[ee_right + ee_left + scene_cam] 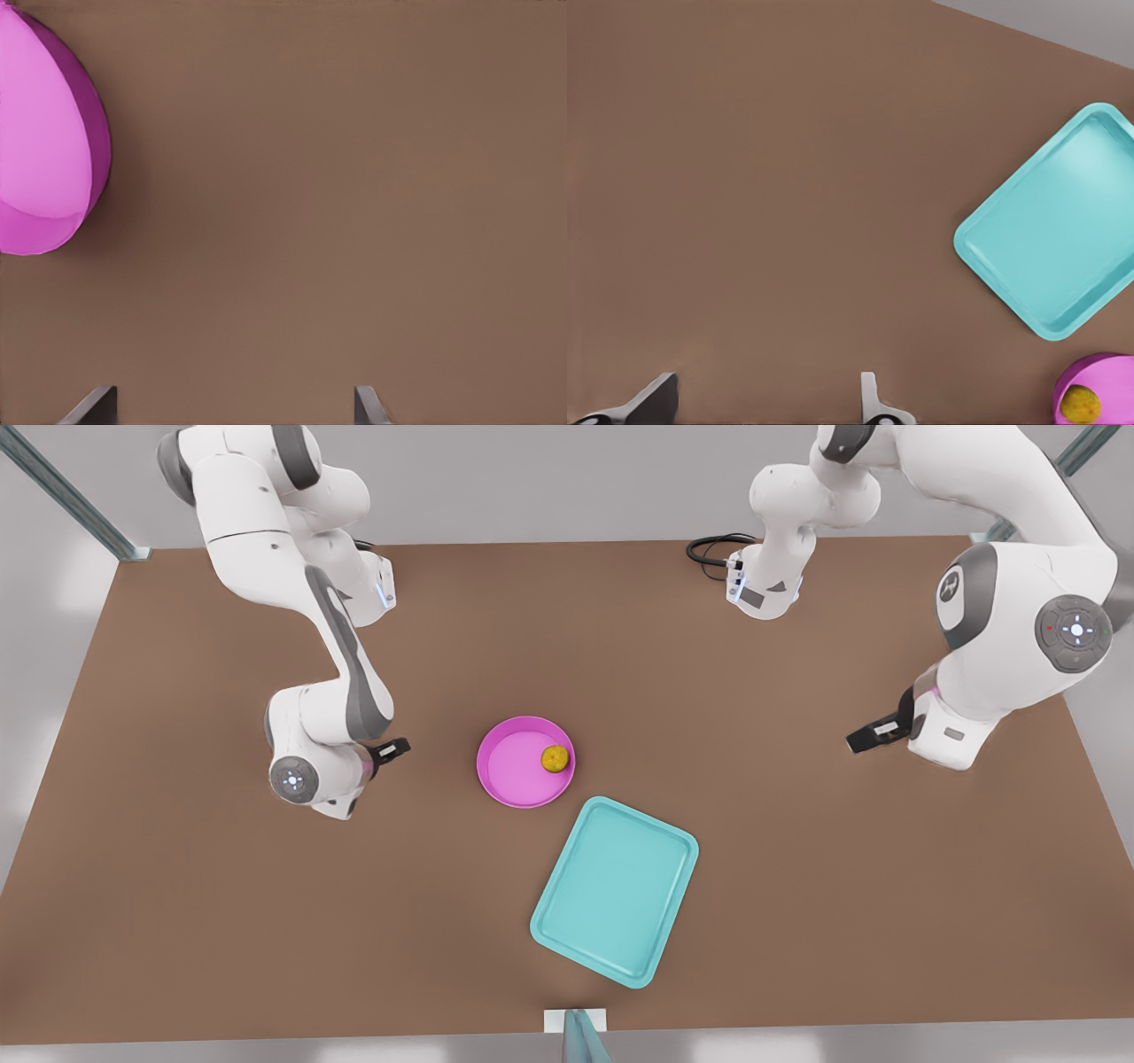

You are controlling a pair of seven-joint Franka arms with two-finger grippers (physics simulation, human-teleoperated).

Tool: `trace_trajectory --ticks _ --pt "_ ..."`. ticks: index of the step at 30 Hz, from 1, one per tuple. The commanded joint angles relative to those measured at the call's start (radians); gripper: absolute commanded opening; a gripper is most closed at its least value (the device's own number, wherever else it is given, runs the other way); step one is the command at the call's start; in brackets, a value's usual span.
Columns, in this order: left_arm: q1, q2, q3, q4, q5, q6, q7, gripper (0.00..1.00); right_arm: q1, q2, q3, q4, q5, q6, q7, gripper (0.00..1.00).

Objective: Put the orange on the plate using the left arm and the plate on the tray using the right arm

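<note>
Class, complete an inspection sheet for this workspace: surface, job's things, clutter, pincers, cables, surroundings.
Surface: brown table, flat.
Job's things: orange lies on the pink plate, near its rim; the plate stands on the table beside the teal tray, not on it.
Clutter: nothing seen.
Pincers: left pincer open, holding nothing, at the front view's right; right pincer open, holding nothing, at the front view's left.
Cables: black cable looped at the table's far edge.
Surroundings: metal frame struts, grey floor.
</note>
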Motion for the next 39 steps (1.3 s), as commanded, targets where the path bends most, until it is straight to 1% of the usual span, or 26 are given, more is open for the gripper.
trace_trajectory --ticks 1,2,4,7,10,18,21,28,29,30,31,32,33,34,35,38,39 --pt "0.02 -0.013 -0.041 -0.012 0.097 -0.055 0.375 1.0 0.023 0.03 -0.001 -0.026 0.161 0.41 0.225 1.0" --pt "0.027 0.001 -0.037 0.019 0.083 -0.081 0.381 1.0 0.04 0.036 0.001 -0.04 0.178 0.411 0.277 1.0" --pt "0.027 0.006 -0.032 0.017 0.08 -0.083 0.381 1.0 0.111 0.071 0.001 -0.047 0.241 0.425 0.293 1.0" --pt "0.027 0.018 -0.032 0.021 0.08 -0.081 0.379 1.0 0.207 0.139 0.004 -0.011 0.324 0.451 0.291 1.0" --pt "0.026 0.009 -0.03 0.022 0.063 -0.083 0.381 1.0 0.22 0.176 0.005 0.005 0.336 0.473 0.283 1.0" --pt "0.026 0.006 -0.03 0.021 0.064 -0.091 0.382 1.0 0.229 0.194 0.005 -0.009 0.336 0.47 0.277 1.0" --pt "0.026 0.004 -0.03 0.022 0.064 -0.098 0.381 1.0 0.247 0.222 0.015 -0.009 0.336 0.47 0.277 1.0" --pt "0.026 0.003 -0.023 0.022 0.064 -0.12 0.381 1.0 0.254 0.234 0.031 -0.006 0.336 0.468 0.276 1.0" --pt "0.026 0.001 -0.024 0.021 0.064 -0.121 0.381 1.0 0.254 0.236 0.031 -0.004 0.336 0.467 0.276 0.95" --pt "0.026 -0.001 -0.024 0.021 0.064 -0.121 0.381 1.0 0.254 0.24 0.031 -0.003 0.335 0.465 0.276 0.71" --pt "0.026 -0.001 -0.026 0.022 0.064 -0.121 0.379 1.0 0.254 0.242 0.031 -0.001 0.335 0.464 0.276 0.6" --pt "0.024 -0.001 -0.026 0.021 0.064 -0.123 0.381 1.0 0.254 0.242 0.031 -0.001 0.336 0.462 0.276 0.53" --pt "0.024 -0.001 -0.026 0.021 0.064 -0.123 0.379 1.0 0.254 0.242 0.031 -0.001 0.335 0.461 0.276 0.5" --pt "0.024 -0.001 -0.026 0.021 0.064 -0.123 0.379 1.0 0.252 0.246 0.031 0.0 0.335 0.459 0.276 0.42" --pt "0.024 -0.001 -0.026 0.021 0.064 -0.123 0.379 1.0 0.252 0.251 0.031 0.003 0.336 0.457 0.277 0.39" --pt "0.024 -0.001 -0.026 0.021 0.064 -0.123 0.381 1.0 0.25 0.251 0.031 0.005 0.336 0.456 0.277 0.34" --pt "0.024 -0.001 -0.026 0.021 0.064 -0.128 0.379 1.0 0.25 0.252 0.031 0.005 0.335 0.456 0.279 0.33"
